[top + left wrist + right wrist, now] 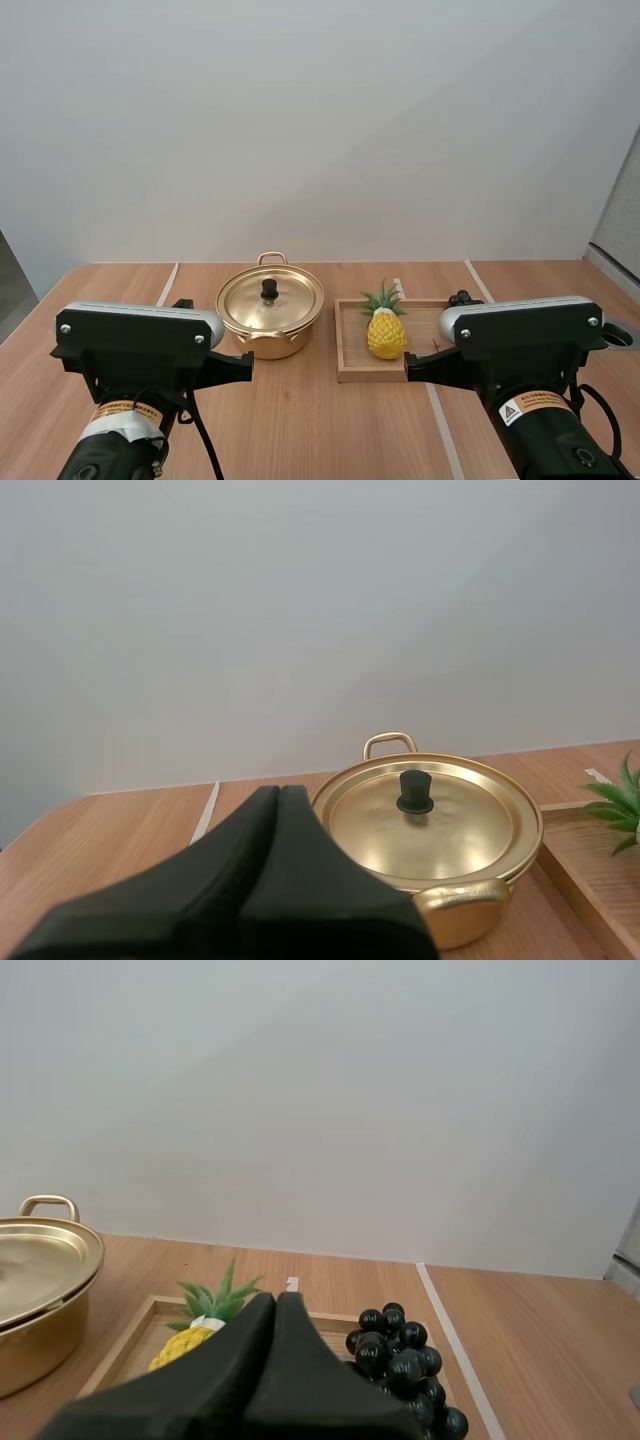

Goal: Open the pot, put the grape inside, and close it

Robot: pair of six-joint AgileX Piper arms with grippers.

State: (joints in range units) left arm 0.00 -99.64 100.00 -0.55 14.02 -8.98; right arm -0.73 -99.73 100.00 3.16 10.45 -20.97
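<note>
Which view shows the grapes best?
The right wrist view: the grapes sit in plain sight on the wooden tray, just past the right gripper. In the high view the right arm hides most of them.

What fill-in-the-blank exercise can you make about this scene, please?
1. The lid rests ____ the pot.
2. In the tray, beside the pineapple, lies a bunch of dark ____.
3. The left tool and right tool are both ____, holding nothing.
Missing: on; grapes; shut.
</note>
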